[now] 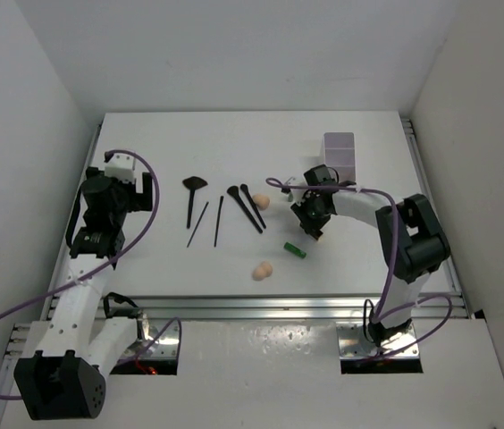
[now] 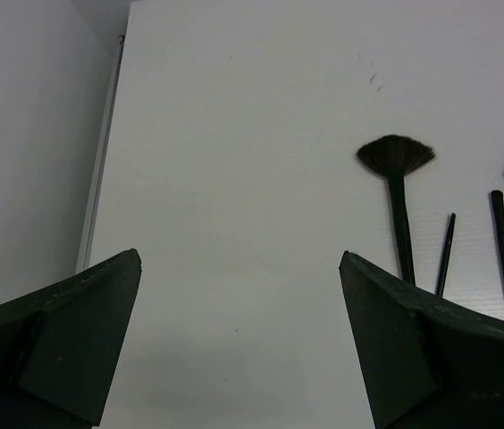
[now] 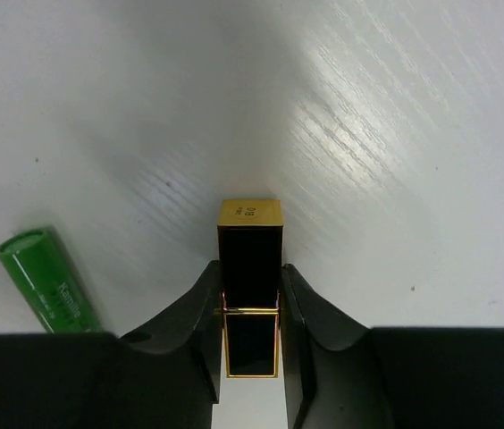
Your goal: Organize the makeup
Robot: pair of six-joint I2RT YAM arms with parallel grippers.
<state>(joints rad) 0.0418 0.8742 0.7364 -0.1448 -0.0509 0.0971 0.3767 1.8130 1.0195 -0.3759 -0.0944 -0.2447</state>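
Note:
My right gripper (image 1: pixel 311 223) (image 3: pixel 250 275) is shut on a black-gold lipstick (image 3: pixel 250 239) and holds it just above the table. A green tube (image 1: pixel 295 251) (image 3: pixel 45 282) lies beside it to the left. Two peach sponges lie apart, one (image 1: pixel 262 202) by the brushes and one (image 1: pixel 263 270) nearer the front. A fan brush (image 1: pixel 191 193) (image 2: pixel 397 179), two thin black sticks (image 1: pixel 198 223) (image 1: pixel 219 220) and two black brushes (image 1: pixel 245 208) (image 1: pixel 254 206) lie in a row mid-table. My left gripper (image 1: pixel 109 213) (image 2: pixel 240 259) is open and empty, left of the fan brush.
A pale lilac box (image 1: pixel 340 154) stands at the back right, just behind my right arm. The table's left edge (image 2: pixel 100 179) and the side wall are close to my left gripper. Purple cables loop round both arms.

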